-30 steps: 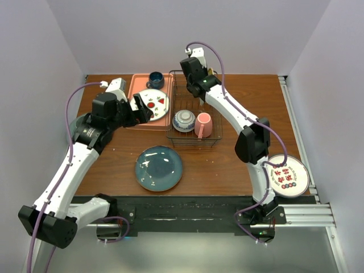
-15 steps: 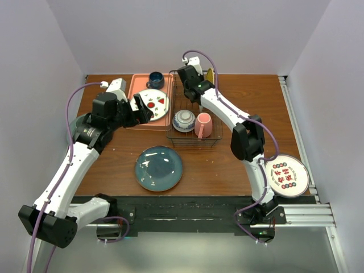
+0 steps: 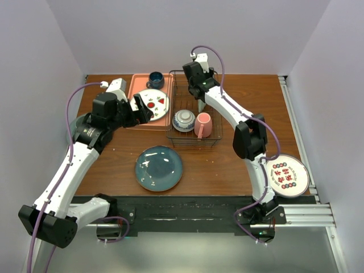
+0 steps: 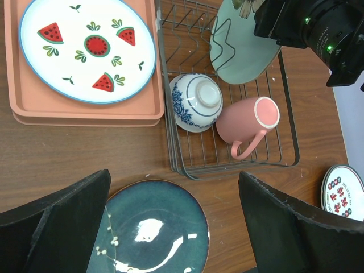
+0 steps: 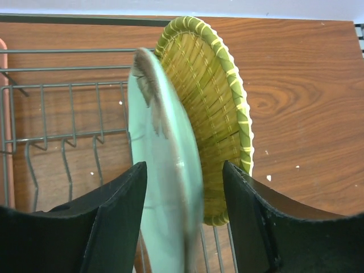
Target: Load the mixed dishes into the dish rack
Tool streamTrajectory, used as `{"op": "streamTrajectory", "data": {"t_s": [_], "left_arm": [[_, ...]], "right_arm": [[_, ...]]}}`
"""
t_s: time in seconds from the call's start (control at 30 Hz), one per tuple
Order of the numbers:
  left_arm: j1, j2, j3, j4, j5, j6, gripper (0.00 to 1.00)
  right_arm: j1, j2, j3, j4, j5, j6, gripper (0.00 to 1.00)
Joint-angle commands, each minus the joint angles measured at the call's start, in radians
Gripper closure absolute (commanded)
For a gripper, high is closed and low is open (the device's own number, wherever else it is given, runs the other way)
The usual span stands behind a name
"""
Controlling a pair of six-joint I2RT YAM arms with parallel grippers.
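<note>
Over the dish rack (image 3: pixel 192 141), right gripper (image 5: pixel 183 170) parted astride pale green plate (image 5: pixel 162 142), left gripper (image 4: pixel 173 176) spread wide

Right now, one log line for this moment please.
left claw: open, empty | right claw: open astride pale green plate | plate: upright in dish rack

A robotics lab is showing: plain white walls (image 3: pixel 170 34) are boxing in a brown wooden table (image 3: pixel 224 165), aluminium rails (image 3: pixel 307 211) lining the lower edge.
</note>
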Motion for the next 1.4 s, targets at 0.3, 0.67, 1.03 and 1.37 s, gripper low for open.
{"op": "streamTrajectory", "data": {"t_s": [0.3,0.67,1.03,1.37], "left_arm": [[-0.001,-0.001,0.005,0.021,0.012,0.011,0.0],[-0.001,-0.012,-0.053,0.012,0.006,-0.027,0.0],[-0.001,-0.032,-0.301,-0.02,-0.093,-0.176,0.0],[-0.001,0.023,-0.441,0.041,-0.087,-0.239,0.0]], "right_arm": [[-0.002,-0.21,0.045,-0.078,-0.08,0.086,0.19],[-0.002,-0.499,-0.233,-0.107,-0.494,0.136,0.1],[0.088,-0.897,-1.033,0.349,-1.135,0.274,0.2],[0.208,-0.915,-1.265,0.413,-1.175,0.31,0.24]]}}
